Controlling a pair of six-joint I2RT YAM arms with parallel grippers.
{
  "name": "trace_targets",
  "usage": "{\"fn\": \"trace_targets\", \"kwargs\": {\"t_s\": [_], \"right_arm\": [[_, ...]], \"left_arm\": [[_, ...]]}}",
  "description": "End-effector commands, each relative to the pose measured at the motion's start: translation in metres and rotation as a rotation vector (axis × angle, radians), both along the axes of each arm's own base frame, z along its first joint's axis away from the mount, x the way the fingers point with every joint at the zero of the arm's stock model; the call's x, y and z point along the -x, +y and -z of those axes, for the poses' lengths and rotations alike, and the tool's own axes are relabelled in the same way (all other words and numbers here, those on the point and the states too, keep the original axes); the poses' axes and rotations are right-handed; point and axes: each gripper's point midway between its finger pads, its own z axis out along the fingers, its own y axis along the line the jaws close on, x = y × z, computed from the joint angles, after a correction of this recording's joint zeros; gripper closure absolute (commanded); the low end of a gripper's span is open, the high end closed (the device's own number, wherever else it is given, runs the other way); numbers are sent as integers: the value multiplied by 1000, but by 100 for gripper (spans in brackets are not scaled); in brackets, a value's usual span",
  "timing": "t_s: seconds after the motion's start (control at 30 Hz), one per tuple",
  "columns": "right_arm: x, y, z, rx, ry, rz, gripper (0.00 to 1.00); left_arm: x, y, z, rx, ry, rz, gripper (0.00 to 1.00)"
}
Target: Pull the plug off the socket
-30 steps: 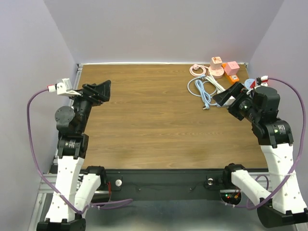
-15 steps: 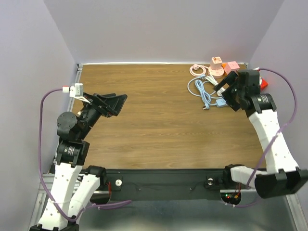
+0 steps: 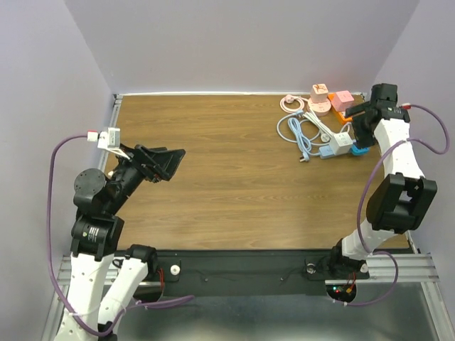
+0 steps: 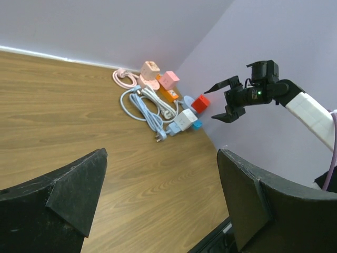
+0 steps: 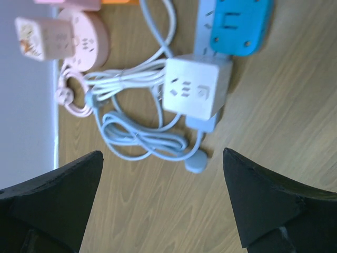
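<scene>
A white cube plug (image 5: 196, 87) sits on a pale blue socket strip (image 5: 204, 122), next to a bright blue socket (image 5: 239, 23). In the top view this plug (image 3: 342, 143) lies at the back right of the table. A cream plug (image 3: 318, 91) stands on a round pink socket (image 3: 319, 106), and a pink cube (image 3: 343, 98) on an orange socket (image 3: 344, 112). My right gripper (image 3: 361, 124) hovers open above the white plug, touching nothing (image 5: 163, 200). My left gripper (image 3: 165, 162) is open and empty, far to the left (image 4: 163, 205).
Coiled white and pale blue cables (image 3: 302, 131) lie left of the sockets, with a loose pale blue plug end (image 5: 196, 164). A pink cable coil (image 3: 290, 103) sits by the back wall. A red block (image 4: 200, 102) is near the right wall. Purple walls enclose the table.
My right arm has moved lower and a little further right and back, over the sockets. My left gripper has shifted a little to the right. Both stay open.
</scene>
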Motion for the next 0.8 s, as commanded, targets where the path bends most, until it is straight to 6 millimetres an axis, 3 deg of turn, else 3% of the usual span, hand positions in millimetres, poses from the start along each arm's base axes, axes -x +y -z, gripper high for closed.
{"fn": "trace_targets", "kwargs": {"t_s": [0.0,0.1,0.23,0.4,0.77], "right_arm": [[11,-7,15,-46,44,32,0],[30,-15,35,-17,104,51,0],[36,-23,58,-26,164,66,0],[22,-24,79,-53,190,27,0],[-14,-37,87,-71,173,0,0]], "left_arm": [[9,5,3,-41,-14,-15,4],[5,7,21,-59,19,-32,3],[-1,8,31,-65,36,-44,3],[-9,4,39,-65,56,-33,3],[-26,-1,40,-79,63,-28,3]]}}
